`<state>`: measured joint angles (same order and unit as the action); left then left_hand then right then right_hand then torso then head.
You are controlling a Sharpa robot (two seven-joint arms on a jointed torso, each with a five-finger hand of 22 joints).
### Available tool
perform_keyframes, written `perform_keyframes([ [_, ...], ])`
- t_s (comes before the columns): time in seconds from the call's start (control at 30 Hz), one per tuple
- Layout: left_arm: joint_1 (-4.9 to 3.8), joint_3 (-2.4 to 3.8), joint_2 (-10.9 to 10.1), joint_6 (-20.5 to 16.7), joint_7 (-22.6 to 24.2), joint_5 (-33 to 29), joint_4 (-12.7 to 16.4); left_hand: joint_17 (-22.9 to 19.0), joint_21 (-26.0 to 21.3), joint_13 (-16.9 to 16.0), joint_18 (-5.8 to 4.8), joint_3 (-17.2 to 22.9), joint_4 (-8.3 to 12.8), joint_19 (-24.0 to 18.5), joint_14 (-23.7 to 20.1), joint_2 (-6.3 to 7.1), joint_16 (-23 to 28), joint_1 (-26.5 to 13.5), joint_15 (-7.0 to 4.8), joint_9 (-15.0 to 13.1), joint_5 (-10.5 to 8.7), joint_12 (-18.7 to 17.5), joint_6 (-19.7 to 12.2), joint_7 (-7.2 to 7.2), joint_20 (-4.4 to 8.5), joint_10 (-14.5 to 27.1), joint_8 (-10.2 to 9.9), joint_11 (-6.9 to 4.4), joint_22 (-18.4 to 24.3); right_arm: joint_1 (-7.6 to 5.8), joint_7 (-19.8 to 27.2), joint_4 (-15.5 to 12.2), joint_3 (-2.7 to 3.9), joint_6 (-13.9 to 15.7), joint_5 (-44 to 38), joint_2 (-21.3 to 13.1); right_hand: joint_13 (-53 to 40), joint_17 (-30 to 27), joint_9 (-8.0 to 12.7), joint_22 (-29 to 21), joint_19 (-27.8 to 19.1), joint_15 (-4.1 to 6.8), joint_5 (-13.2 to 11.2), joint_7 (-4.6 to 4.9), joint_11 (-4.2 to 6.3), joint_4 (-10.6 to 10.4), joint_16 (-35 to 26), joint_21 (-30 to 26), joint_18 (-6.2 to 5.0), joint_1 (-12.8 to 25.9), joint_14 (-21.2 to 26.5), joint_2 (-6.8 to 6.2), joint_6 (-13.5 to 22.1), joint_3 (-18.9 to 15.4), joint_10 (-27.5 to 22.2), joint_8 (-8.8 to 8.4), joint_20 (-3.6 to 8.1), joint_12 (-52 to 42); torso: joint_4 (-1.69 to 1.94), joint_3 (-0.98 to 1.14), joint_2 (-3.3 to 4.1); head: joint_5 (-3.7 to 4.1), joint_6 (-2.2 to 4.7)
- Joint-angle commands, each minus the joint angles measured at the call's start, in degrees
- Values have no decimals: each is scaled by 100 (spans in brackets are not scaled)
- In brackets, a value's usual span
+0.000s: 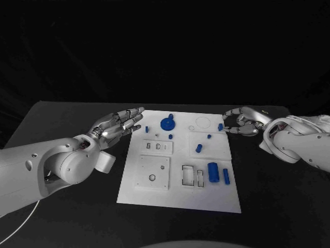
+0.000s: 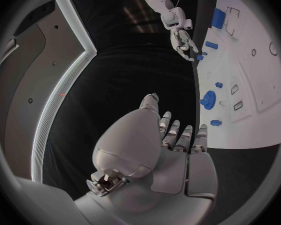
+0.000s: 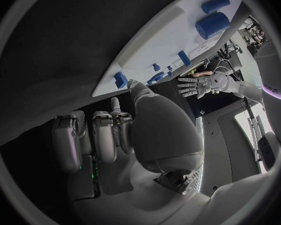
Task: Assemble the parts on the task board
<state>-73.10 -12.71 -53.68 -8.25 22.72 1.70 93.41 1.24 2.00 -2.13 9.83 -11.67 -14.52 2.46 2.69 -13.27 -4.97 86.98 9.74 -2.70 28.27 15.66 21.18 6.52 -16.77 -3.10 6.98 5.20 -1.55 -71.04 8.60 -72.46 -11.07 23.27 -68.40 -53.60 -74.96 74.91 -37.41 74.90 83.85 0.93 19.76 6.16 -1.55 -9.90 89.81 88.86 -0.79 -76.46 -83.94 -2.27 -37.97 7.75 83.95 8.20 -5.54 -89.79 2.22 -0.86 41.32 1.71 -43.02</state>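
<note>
a white task board (image 1: 154,191) lies mid-frame on a black surface, small blue parts (image 1: 212,171) scattered across it. the left hand (image 1: 120,124) hovers at the board's upper left edge, fingers spread, holding nothing. the right hand (image 1: 242,122) sits at the upper right edge, fingers curled; i cannot tell whether it holds anything. the risk: curled fingers could knock the small blue piece (image 1: 220,126) beside them off the edge.

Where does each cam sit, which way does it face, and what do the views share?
Head view: on the robot's head, looking down at the task board; both arms show.
Left wrist view: behind the left hand, facing the board's edge.
Right wrist view: behind the right hand, facing the board's opposite edge.
Shared: the blue gear shows in head and left wrist views; each wrist view shows the other hand.
</note>
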Motion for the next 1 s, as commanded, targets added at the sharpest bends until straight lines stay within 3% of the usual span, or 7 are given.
perform_keyframes([
  [0.03, 4, 4, 1, 108, 107, 54, 7, 7, 22, -5, 22, 29, 9, 42, 31, -9, -24, 67, 19, -5, 34, 24, 7, 8, 0, -2, 32, 47, 46, 43, 202, 49, 0, -34, 180, 30, -1504, 1509, -77, 1462, 501, -32, 22, 1, -39, 26, 19, 5, 42, -29, -606, 4, 71, 3, 605, 26, -25, -21, -2, -5, 0, -6, -2],
  [0.43, 9, 4, -11, 117, 105, 57, 3, 9, 23, -7, 21, 31, 10, 44, 37, -9, -33, 70, 20, -4, 35, 35, 4, 9, -1, -7, 32, 51, 46, 122, 251, 148, 1, -56, 267, 116, -1504, 1509, -339, 1460, 494, -38, 92, 7, -44, 86, 19, 1, 40, -132, -606, 32, 142, 69, 605, 113, -32, -21, 5, -8, -2, 2, -5],
  [0.6, 10, 4, -15, 121, 128, 62, 5, 12, 26, -8, 20, 36, 13, 49, 47, -10, -45, 74, 24, -6, 37, 46, 12, 10, -1, -13, 36, 57, 44, 132, 225, 184, 1, -99, 312, 143, -1504, 1509, -535, 1455, 481, -41, 360, 16, -50, 144, 19, -9, 37, -209, -606, 32, 194, 145, 605, 168, -37, -21, 3, -6, -4, -6, -14],
  [1.0, 10, 5, -21, 139, 113, 79, 7, 12, 26, -8, 20, 36, 13, 49, 47, -10, -45, 74, 24, -6, 37, 46, 12, 10, -1, -13, 36, 57, 44, 147, 282, 271, 1, -69, 371, 227, -1504, 1509, -728, 1458, 488, -47, 424, 21, -54, 160, 19, -1, 39, -219, -606, 41, 100, 197, 605, 314, -43, -21, 4, -7, -1, -4, -38],
])
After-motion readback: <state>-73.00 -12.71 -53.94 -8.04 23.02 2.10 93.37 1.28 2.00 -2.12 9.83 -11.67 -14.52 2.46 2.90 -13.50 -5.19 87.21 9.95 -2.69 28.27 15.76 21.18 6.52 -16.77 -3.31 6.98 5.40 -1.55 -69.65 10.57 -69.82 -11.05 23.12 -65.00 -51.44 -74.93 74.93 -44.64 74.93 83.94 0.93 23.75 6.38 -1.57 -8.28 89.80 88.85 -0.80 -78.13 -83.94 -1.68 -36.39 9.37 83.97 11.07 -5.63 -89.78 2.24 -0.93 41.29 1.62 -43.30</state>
